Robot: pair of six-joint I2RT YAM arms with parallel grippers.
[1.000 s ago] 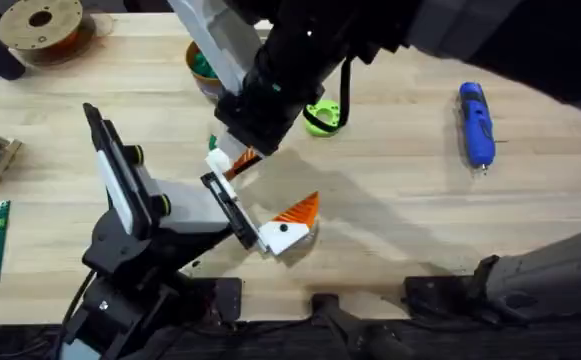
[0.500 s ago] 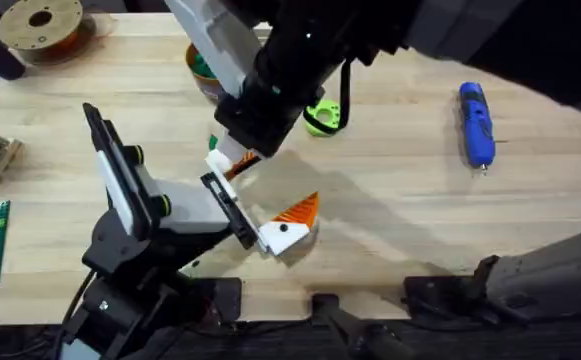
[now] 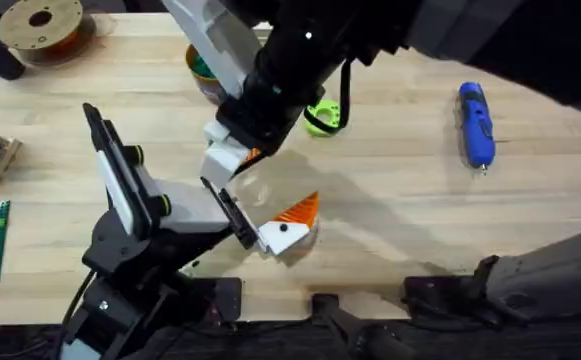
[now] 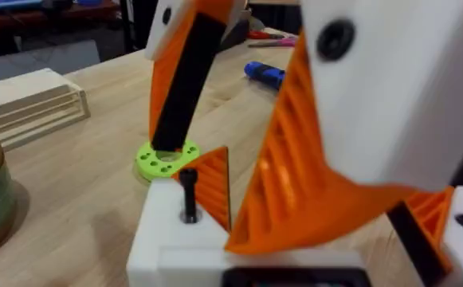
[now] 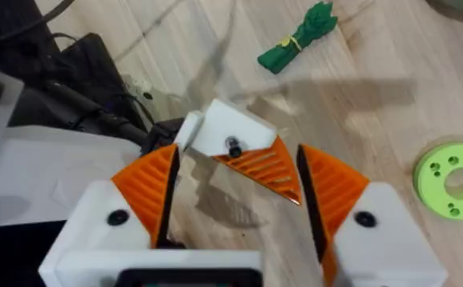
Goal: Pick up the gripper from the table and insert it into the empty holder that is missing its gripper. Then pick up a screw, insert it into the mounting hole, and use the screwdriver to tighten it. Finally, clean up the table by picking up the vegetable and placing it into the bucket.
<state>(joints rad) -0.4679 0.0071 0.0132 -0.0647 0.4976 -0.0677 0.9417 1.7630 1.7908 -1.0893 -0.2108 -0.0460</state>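
Overhead view, right gripper [image 3: 232,160] held open and empty above the left gripper [image 3: 288,226], whose opening cannot be told, screwdriver [image 3: 476,123] laid apart on bare table [image 3: 390,200], vegetable [image 5: 297,38] beside bucket [image 3: 202,70].

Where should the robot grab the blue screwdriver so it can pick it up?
Probably around the middle of the screwdriver, coming straight down from above. It lies flat on the table with bare wood on both long sides, so the fingers could close across its round body. Its thin bit end looks too small to hold.
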